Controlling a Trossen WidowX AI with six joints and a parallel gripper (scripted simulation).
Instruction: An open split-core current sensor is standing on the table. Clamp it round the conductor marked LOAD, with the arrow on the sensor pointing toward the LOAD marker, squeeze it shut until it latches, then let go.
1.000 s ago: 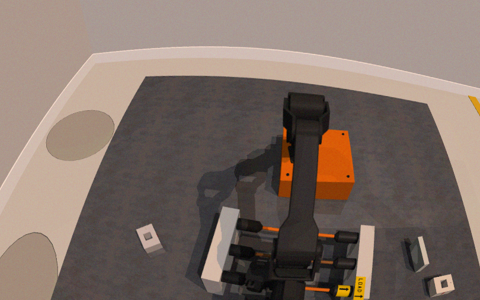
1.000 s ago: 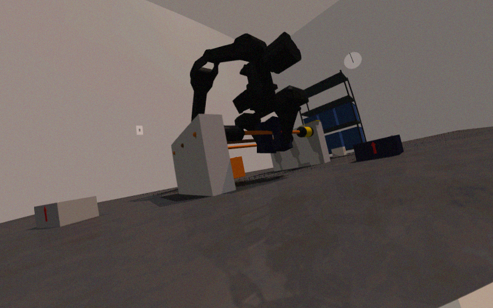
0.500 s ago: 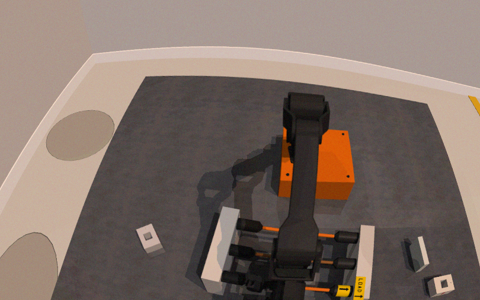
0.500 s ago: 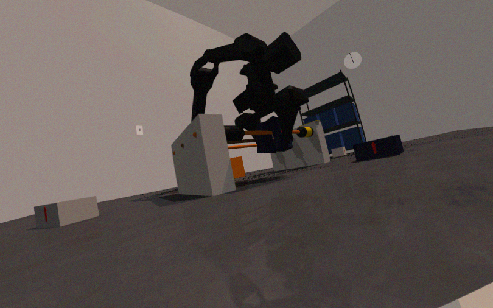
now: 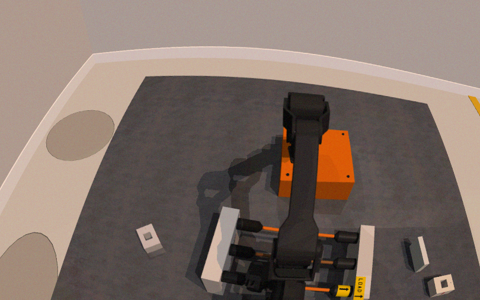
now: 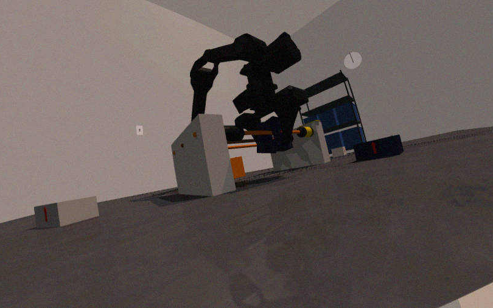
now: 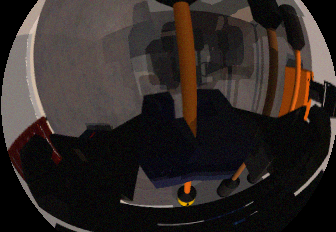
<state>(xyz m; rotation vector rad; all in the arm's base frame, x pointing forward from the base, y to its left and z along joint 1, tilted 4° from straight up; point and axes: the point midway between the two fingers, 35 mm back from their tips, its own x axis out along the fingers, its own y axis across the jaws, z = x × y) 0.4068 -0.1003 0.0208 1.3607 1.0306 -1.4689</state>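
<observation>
The dark blue sensor [image 6: 265, 144] [image 7: 195, 157] is between the fingers of my gripper [image 6: 269, 131] [image 7: 183, 113], which is shut on it. The orange LOAD conductor [image 5: 318, 289] [image 6: 256, 133] [image 7: 186, 55] runs into the notch between the sensor's two upper parts. Whether its halves are latched is not clear. The yellow sleeve [image 5: 344, 290] [image 6: 307, 131] is at the conductor's end, beside the yellow LOAD label [image 5: 360, 289]. The arm hides the sensor in the top view, and the direction of the sensor's arrow cannot be read.
Two white end blocks [image 5: 212, 271] [image 5: 366, 245] hold three parallel conductors. An orange box [image 5: 335, 156] stands behind them. A pale block [image 5: 155, 245] [image 6: 78, 212] lies left; another pale block [image 5: 439, 289] and an upright dark block [image 5: 416, 257] [image 6: 388, 147] are at right.
</observation>
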